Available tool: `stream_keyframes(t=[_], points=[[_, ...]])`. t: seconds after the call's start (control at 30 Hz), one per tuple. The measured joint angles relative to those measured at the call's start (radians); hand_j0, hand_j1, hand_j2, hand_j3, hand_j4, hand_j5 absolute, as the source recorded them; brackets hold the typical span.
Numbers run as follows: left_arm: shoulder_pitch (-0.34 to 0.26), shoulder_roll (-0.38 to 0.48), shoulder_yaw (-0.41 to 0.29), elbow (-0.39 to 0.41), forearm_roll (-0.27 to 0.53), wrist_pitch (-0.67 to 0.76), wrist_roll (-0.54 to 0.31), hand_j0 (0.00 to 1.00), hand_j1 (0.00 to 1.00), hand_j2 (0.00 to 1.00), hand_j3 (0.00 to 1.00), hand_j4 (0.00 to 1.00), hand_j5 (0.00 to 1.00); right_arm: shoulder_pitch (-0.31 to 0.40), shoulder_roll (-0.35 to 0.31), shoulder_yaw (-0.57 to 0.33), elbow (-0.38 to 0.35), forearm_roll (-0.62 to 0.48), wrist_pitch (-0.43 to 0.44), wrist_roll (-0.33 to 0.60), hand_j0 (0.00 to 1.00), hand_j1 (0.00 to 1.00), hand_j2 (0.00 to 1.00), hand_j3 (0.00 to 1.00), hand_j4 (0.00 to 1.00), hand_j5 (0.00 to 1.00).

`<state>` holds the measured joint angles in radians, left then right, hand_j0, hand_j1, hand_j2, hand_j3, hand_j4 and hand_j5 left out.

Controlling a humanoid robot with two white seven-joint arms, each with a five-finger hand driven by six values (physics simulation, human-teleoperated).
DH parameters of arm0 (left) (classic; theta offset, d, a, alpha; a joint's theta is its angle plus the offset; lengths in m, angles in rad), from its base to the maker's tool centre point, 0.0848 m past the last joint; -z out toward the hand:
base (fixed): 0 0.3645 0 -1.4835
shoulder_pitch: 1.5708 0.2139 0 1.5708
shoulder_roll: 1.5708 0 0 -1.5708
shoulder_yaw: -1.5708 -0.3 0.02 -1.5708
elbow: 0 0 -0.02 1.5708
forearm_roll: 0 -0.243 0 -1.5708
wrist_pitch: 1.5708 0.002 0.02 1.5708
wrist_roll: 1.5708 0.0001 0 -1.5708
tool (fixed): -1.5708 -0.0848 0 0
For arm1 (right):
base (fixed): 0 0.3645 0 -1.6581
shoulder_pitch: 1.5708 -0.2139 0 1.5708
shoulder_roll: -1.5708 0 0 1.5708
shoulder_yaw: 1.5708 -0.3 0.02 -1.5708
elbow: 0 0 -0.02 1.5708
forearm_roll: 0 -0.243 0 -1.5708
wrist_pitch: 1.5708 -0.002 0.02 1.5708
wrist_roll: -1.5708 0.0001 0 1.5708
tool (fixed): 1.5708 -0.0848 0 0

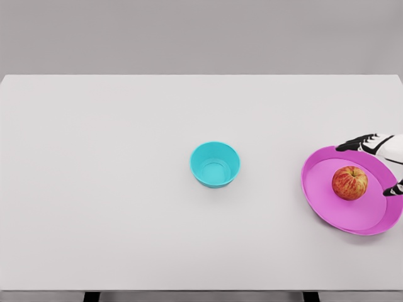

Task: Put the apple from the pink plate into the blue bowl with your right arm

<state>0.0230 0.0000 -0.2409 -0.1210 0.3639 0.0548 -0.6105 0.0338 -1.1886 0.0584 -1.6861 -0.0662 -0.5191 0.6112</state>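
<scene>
I see the round red-yellow apple (349,183) sitting on the glossy pink plate (327,211) at right; my right hand (383,157) hovers beside it, fingers (352,145) spread, holding nothing. The smooth blue bowl (215,164) sits mid-surface (113,189).

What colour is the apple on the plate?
The apple is red with yellowish streaks, seen in the head view.

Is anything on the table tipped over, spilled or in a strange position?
Nothing stands out. The apple sits upright on the pink plate, the blue bowl stands upright and empty mid-table, and the right hand reaches in open beside the apple.
</scene>
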Motion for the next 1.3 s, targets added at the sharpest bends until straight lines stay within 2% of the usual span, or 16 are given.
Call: stream_keyframes(t=[0.13, 0.27, 0.37, 0.53, 0.93, 1.07, 1.13, 1.3], points=[[-0.002, 0.000, 0.000, 0.000, 0.000, 0.000, 0.000, 1.00, 1.00, 1.00, 1.00, 1.00, 1.00, -0.009, 0.077, 0.004, 0.029, 0.088, 0.008, 0.000, 1.00, 1.00, 1.00, 1.00, 1.00, 1.00], [0.000, 0.000, 0.000, 0.000, 0.000, 0.000, 0.000, 1.00, 1.00, 1.00, 1.00, 1.00, 1.00, -0.029, 0.110, 0.006, 0.045, 0.136, 0.011, 0.000, 1.00, 1.00, 1.00, 1.00, 1.00, 1.00], [0.000, 0.000, 0.000, 0.000, 0.000, 0.000, 0.000, 1.00, 1.00, 1.00, 1.00, 1.00, 1.00, -0.029, 0.118, 0.016, 0.048, 0.150, 0.013, 0.000, 1.00, 1.00, 1.00, 1.00, 1.00, 1.00], [0.000, 0.000, 0.000, 0.000, 0.000, 0.000, 0.000, 1.00, 1.00, 1.00, 1.00, 1.00, 1.00, -0.080, 0.124, 0.061, 0.049, 0.157, 0.015, 0.000, 1.00, 1.00, 1.00, 1.00, 1.00, 1.00], [0.000, 0.000, 0.000, 0.000, 0.000, 0.000, 0.000, 1.00, 1.00, 1.00, 1.00, 1.00, 1.00, -0.089, 0.137, 0.116, 0.068, 0.176, 0.016, 0.000, 1.00, 1.00, 1.00, 1.00, 1.00, 1.00], [0.000, 0.000, 0.000, 0.000, 0.000, 0.000, 0.000, 1.00, 1.00, 1.00, 1.00, 1.00, 1.00, -0.118, 0.140, 0.130, 0.088, 0.198, 0.014, 0.000, 1.00, 1.00, 1.00, 1.00, 1.00, 1.00], [0.000, 0.000, 0.000, 0.000, 0.000, 0.000, 0.000, 1.00, 1.00, 1.00, 1.00, 1.00, 1.00, -0.158, 0.150, 0.154, 0.103, 0.204, 0.013, 0.000, 1.00, 1.00, 1.00, 1.00, 1.00, 1.00], [0.000, 0.000, 0.000, 0.000, 0.000, 0.000, 0.000, 1.00, 1.00, 1.00, 1.00, 1.00, 1.00, -0.156, 0.163, 0.187, 0.127, 0.219, 0.008, 0.000, 1.00, 1.00, 1.00, 1.00, 1.00, 1.00]])
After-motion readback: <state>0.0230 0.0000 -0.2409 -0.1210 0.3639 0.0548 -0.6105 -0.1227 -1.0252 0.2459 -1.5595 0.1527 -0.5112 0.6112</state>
